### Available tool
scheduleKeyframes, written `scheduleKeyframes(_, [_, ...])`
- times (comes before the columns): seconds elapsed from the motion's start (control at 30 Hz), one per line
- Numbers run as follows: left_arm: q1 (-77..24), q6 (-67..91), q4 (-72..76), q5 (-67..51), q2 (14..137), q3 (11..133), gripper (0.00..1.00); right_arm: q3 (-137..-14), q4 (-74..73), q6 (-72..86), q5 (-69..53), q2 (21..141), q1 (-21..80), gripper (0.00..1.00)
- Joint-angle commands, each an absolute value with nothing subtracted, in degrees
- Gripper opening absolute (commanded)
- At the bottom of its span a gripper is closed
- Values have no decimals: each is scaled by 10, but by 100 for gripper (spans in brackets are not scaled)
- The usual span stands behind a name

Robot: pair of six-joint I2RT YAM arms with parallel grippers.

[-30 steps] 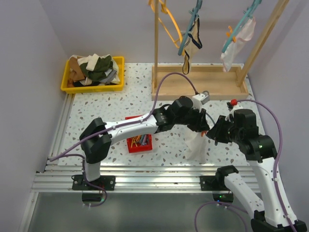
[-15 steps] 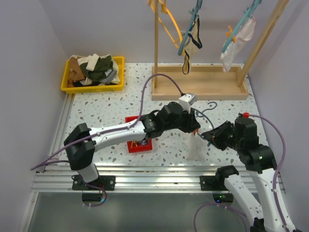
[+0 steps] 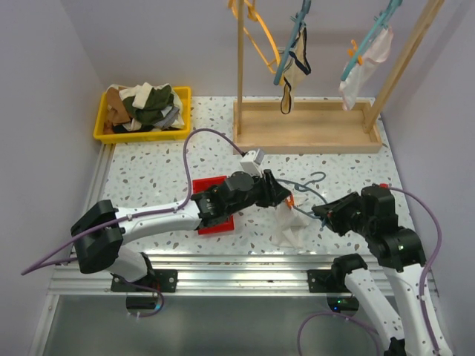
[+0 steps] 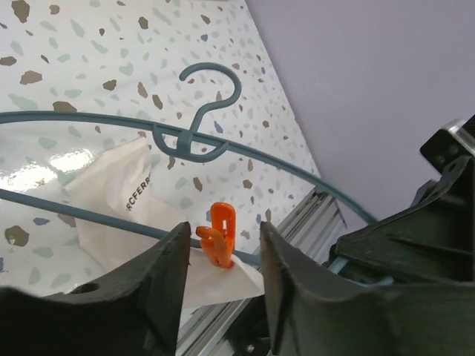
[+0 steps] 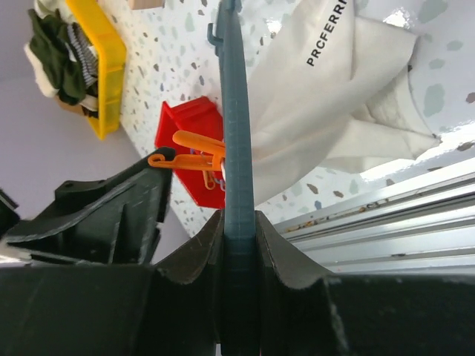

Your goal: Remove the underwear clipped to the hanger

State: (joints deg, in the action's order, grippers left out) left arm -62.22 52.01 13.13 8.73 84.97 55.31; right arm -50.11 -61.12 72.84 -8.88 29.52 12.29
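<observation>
The teal hanger [image 3: 306, 211] hangs low over the table's near edge with my right gripper [image 3: 320, 215] shut on its bar [image 5: 236, 111]. White underwear [image 3: 286, 228] droops from it onto the table and is printed with black letters [image 5: 334, 96]. An orange clip [image 4: 221, 236] pins the cloth to the lower bar. My left gripper [image 4: 223, 256] stands open with a finger on each side of that clip, touching neither side. The hanger's hook [image 4: 211, 96] points away over the speckled table.
A red bin [image 3: 205, 184] of clips lies under my left forearm. A yellow bin [image 3: 107, 132] of clothes sits at the back left. The wooden rack [image 3: 304, 137] at the back holds more hangers with garments [image 3: 293, 55]. Aluminium rails [image 3: 223, 259] run along the near edge.
Both grippers turned, tilting the hanger until the underwear rests on the table. My left jaws have widened around the orange clip.
</observation>
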Motion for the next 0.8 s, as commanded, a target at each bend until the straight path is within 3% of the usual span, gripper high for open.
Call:
scheduleKeyframes(0.0, [-617, 560, 208, 115, 844, 556, 49, -511, -606, 664, -51, 313, 120, 0])
scheduleKeyframes(0.23, [-617, 575, 176, 117, 862, 595, 100, -580, -607, 473, -38, 367, 120, 0])
scheduleKeyframes(0.53, [-605, 677, 74, 60, 869, 607, 100, -686, -628, 197, 78, 388, 133, 0])
scheduleKeyframes(0.77, [-577, 830, 227, -111, 922, 553, 100, -633, -579, 159, 49, 347, 141, 0])
